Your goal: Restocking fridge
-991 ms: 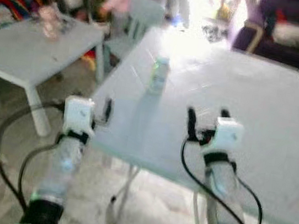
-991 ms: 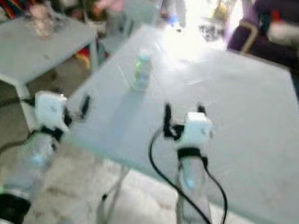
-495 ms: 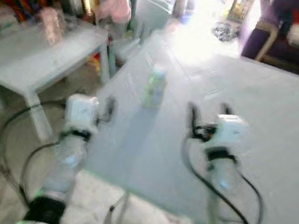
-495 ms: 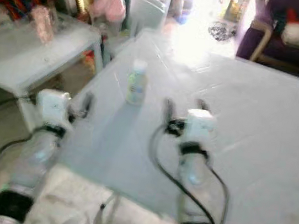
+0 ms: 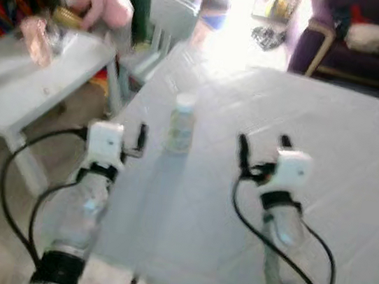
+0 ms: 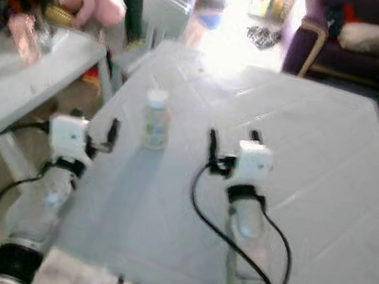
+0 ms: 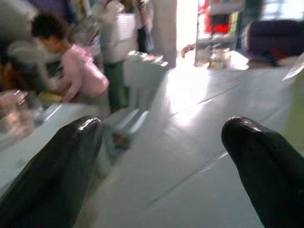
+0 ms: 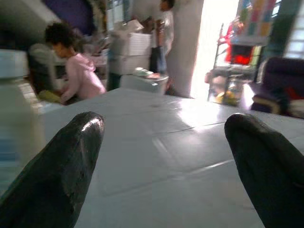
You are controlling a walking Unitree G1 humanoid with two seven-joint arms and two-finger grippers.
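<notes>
Both end effectors are raised level over the near part of the pale surface, fingers spread wide and holding nothing. The left end effector sits by the surface's left edge; the right end effector is further in, well apart from it. Between them and slightly beyond stands a small white-capped bottle, upright, nearer the left one. It seems to be the item to restock, and the open fingers pointing past it suggest an approach for a grasp. Beyond, a lower white table carries a clear container, and a person in pink bends nearby.
</notes>
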